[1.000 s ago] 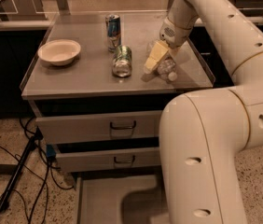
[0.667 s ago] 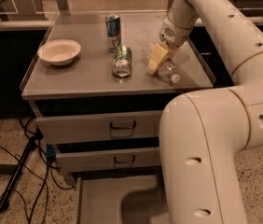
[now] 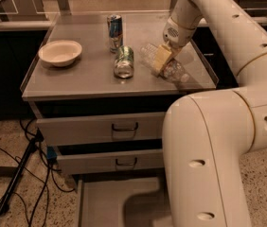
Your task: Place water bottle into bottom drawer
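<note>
The water bottle (image 3: 175, 70) lies on its side on the grey cabinet top (image 3: 81, 77), at the right, cap toward the front right. My gripper (image 3: 160, 59) is down on the bottle's middle and covers part of it; the bottle shows on both sides of it. The bottom drawer (image 3: 106, 203) is pulled out at the foot of the cabinet, showing a plain grey floor. My arm's large white links hide the drawer's right side.
A green-and-silver can (image 3: 124, 61) lies on its side just left of the bottle. A blue-and-silver can (image 3: 115, 26) stands behind it. A cream bowl (image 3: 60, 52) sits at the left. Two shut upper drawers (image 3: 124, 126) have dark handles. Cables lie on the floor at the left.
The gripper has hardly moved; it has settled slightly lower onto the bottle. The bottle has turned a little; the cans and the bowl stay where they were.
</note>
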`<act>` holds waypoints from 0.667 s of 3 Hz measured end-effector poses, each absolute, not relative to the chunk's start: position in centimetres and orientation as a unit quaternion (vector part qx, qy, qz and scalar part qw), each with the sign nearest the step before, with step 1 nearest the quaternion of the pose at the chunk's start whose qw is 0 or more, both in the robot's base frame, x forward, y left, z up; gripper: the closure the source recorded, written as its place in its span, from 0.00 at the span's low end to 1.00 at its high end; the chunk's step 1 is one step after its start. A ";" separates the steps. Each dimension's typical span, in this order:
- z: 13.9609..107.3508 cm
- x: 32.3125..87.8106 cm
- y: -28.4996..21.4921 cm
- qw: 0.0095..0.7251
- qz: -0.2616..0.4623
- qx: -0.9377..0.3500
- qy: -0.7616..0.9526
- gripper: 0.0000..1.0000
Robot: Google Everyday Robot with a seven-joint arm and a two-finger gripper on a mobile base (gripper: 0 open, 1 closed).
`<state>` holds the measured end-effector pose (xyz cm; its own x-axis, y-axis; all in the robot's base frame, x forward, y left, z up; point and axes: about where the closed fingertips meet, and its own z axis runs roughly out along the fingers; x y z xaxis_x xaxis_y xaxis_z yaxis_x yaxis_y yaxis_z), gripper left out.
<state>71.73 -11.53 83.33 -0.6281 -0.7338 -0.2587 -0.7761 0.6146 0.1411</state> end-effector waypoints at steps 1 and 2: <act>83.3 71.7 -11.5 0.088 0.120 -0.422 0.894 1.00; 83.5 71.8 -11.5 0.091 0.119 -0.422 0.894 1.00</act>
